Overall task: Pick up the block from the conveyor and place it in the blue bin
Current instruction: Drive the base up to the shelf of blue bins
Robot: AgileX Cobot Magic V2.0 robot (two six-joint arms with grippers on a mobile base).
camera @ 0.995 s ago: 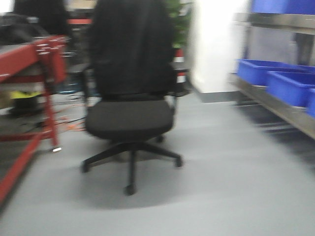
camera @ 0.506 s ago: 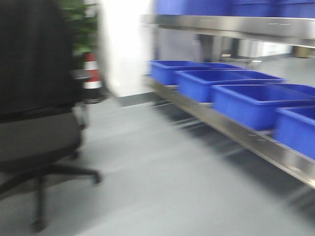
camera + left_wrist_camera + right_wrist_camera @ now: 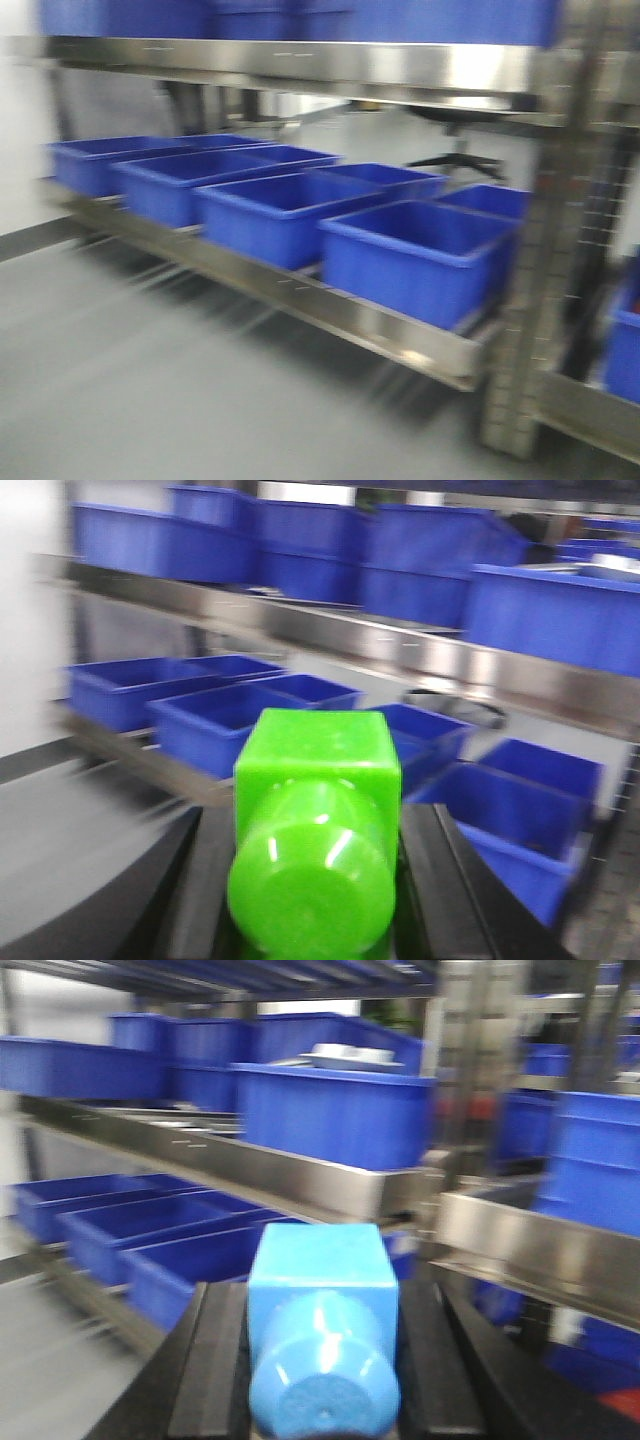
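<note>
My left gripper is shut on a bright green block, a cube with a round knob facing the camera. My right gripper is shut on a light blue block of the same shape. Several open blue bins stand in a row on a low steel shelf; they also show in the left wrist view and the right wrist view. The conveyor is out of view. Neither gripper shows in the front view.
A steel rack upright stands at the right of the front view. An upper shelf carries more blue bins. Grey floor lies in front of the rack. An office chair base shows behind the shelf.
The front view has swung right: the black chair and red conveyor frame have left the picture, and the row of blue bins now fills it.
</note>
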